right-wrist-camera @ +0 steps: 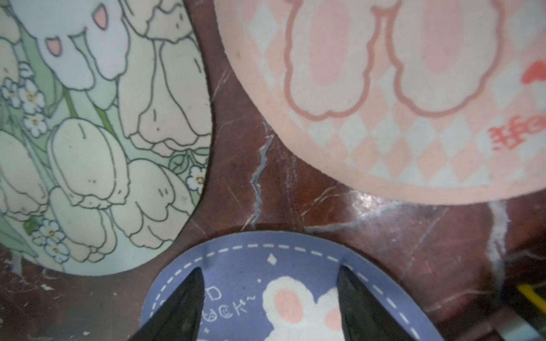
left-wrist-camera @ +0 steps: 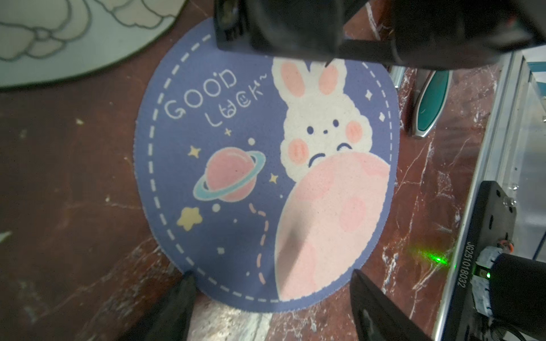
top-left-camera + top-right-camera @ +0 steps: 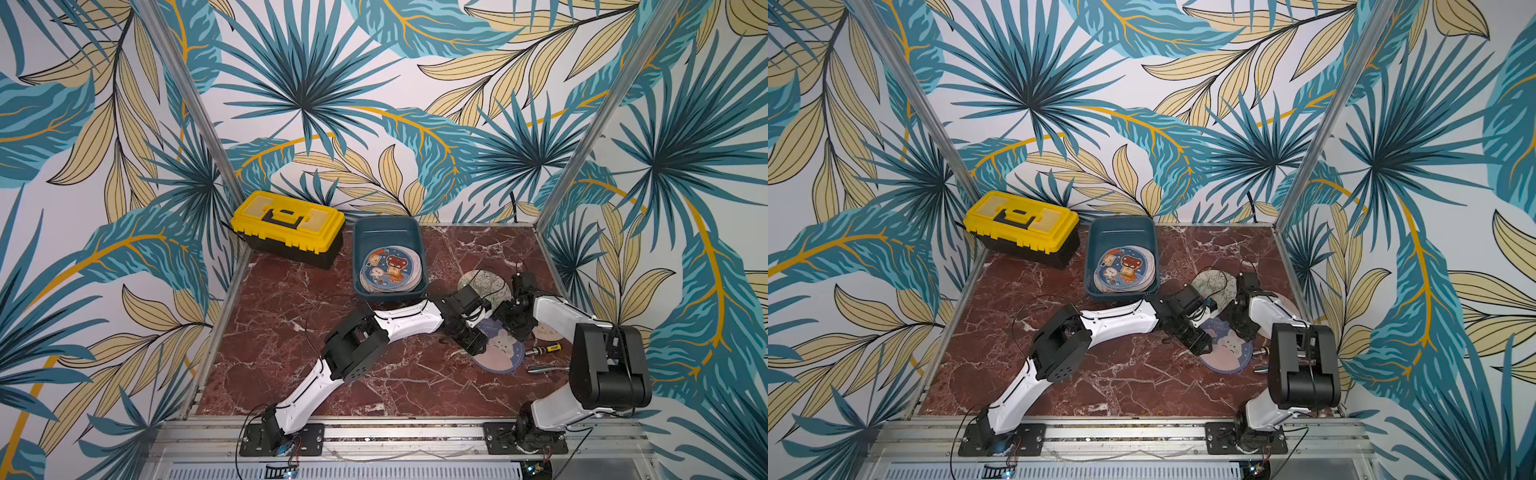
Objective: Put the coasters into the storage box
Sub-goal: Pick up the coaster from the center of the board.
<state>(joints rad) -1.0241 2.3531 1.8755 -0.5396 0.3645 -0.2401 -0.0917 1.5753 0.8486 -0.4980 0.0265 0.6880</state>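
Coasters fill part of the dark teal plastic storage box (image 3: 386, 232), a stack of round printed discs (image 3: 392, 268) with a blue cartoon one on top. The box sits at the far middle of the red-brown marble tabletop (image 3: 291, 332), just right of a yellow-lidded black toolbox (image 3: 286, 226).

Three more lie flat on the right side of the table. These are a purple-blue round coaster with a white bunny (image 3: 500, 349), a pale green tulip-print coaster (image 3: 478, 282) farther back, and a pink bunny-print coaster (image 3: 544, 331) to the right, mostly hidden under the right arm.

Both arms meet over the purple-blue one. The left gripper (image 2: 271, 276) is spread wide and grasps nothing, one fingertip (image 2: 189, 280) at the disc's rim. The right gripper (image 1: 270, 270) is likewise released, its tips over the opposite rim.
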